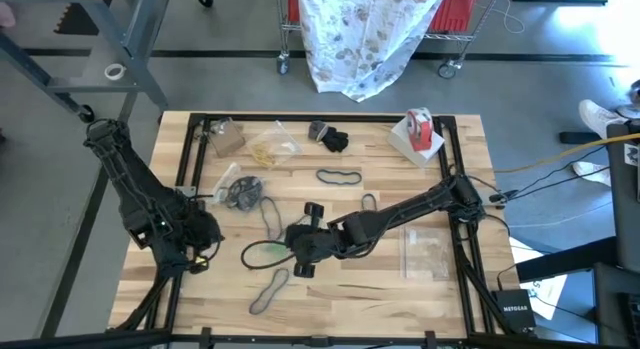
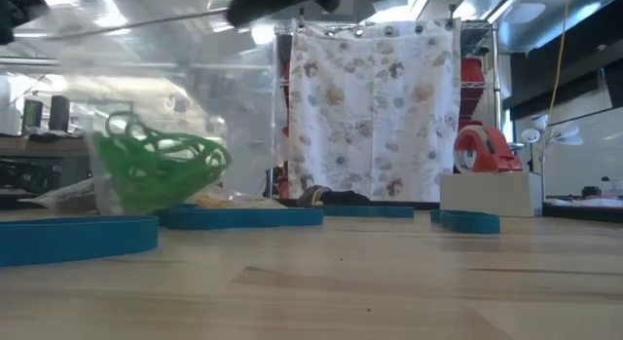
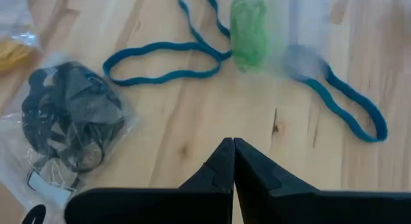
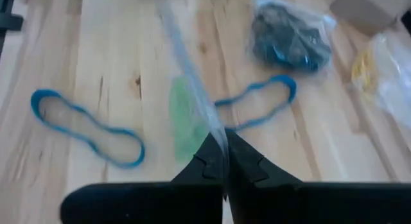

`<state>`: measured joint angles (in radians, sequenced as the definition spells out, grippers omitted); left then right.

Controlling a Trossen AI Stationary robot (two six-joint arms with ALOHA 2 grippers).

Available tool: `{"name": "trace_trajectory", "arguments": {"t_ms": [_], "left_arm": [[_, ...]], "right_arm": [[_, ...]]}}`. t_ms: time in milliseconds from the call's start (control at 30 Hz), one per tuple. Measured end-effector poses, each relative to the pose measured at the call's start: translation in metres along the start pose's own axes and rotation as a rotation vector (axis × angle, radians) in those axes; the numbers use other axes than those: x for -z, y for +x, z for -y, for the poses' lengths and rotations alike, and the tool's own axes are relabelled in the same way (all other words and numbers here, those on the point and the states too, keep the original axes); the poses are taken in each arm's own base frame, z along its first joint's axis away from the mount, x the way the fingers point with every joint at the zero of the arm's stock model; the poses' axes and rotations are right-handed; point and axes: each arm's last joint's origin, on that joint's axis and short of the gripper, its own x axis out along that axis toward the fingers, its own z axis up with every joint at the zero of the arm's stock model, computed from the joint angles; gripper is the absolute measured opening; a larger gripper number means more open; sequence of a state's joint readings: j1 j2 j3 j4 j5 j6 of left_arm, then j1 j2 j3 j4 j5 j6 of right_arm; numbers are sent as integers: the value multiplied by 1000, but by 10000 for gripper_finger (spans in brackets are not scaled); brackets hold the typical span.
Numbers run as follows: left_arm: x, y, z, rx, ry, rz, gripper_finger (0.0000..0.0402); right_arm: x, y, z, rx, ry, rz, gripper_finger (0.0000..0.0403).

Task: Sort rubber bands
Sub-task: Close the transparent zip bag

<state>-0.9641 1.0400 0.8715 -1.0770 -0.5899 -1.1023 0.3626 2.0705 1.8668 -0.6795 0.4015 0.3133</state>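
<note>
A clear plastic bag [image 1: 262, 254] with green rubber bands [image 2: 156, 170] in it stands near the table's middle, and my right gripper [image 4: 223, 142] is shut on it. Loose teal bands lie flat on the wood [image 1: 340, 176] [image 1: 268, 215] [image 1: 268, 289]. Black bands sit in a second clear bag [image 3: 64, 115], tan ones in a third [image 1: 270, 149], and a loose black bunch [image 1: 330, 139] lies farther back. My left gripper [image 3: 232, 147] is shut and empty, hovering above bare wood near the table's left edge. My right gripper pinches the clear bag's upper edge [image 4: 207, 124] between its two fingers, coming from the table's right side and slanting down. The bag hangs below the fingers, and the green bands [image 4: 186, 118] are bunched at its bottom. I cannot tell whether the bottom touches the table.
A red-and-white tape roll [image 1: 420, 129] sits on a white box at the far right. A small cardboard box [image 1: 225, 139] is at the far left, and an empty clear bag [image 1: 425, 254] lies flat on the right. A black frame rims the table.
</note>
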Motion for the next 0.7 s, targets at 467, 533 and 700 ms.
{"name": "trace_trajectory", "arguments": {"t_ms": [467,533,700], "left_arm": [[-6,1,10,45,-32,97,1],[-8,1,12,56,-26,123,1],[-11,0,14,72,-41,156,1]], "right_arm": [[32,-99,27,405,223,-173,0],[38,-113,42,536,238,-195,0],[44,-125,75,642,279,-149,0]]}}
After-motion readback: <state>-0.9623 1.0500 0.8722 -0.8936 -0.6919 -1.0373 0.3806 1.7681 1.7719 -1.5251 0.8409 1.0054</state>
